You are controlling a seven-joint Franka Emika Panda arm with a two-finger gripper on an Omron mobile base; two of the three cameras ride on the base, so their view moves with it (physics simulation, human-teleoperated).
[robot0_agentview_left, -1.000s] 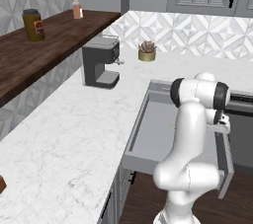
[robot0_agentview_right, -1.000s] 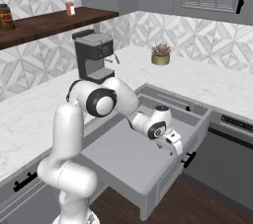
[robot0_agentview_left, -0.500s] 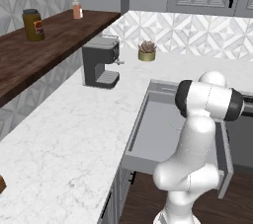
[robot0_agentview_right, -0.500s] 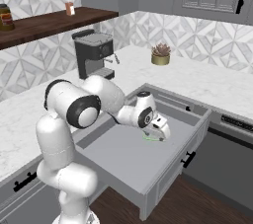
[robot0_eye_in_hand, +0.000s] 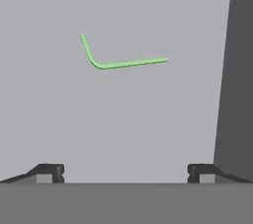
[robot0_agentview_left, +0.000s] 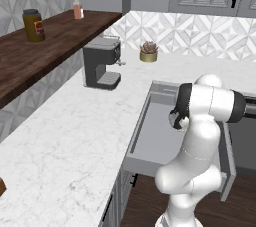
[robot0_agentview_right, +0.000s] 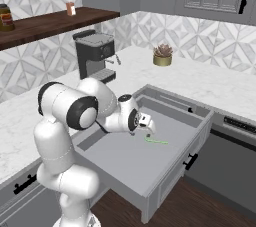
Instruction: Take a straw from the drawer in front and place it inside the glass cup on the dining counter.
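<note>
Pincer point(robot0_eye_in_hand: 123, 172) with fingers spread wide apart, gripping nothing, above the drawer point(robot0_agentview_right: 197, 136) floor; bent green straw point(robot0_eye_in_hand: 114, 62) lies flat ahead of its fingertips.

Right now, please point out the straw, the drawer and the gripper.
straw point(robot0_eye_in_hand: 126, 63): hand view, on its long straight part.
drawer point(robot0_agentview_right: 125, 163): right base view, bare grey floor.
gripper point(robot0_eye_in_hand: 126, 172): hand view, midway between the open fingertips.

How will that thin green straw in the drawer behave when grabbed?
The straw looks very thin and probably light, so it may skid on the smooth floor of the drawer if nudged. Its bend should keep it from rolling. It lies flat, so pinching it seems fiddly.
</note>
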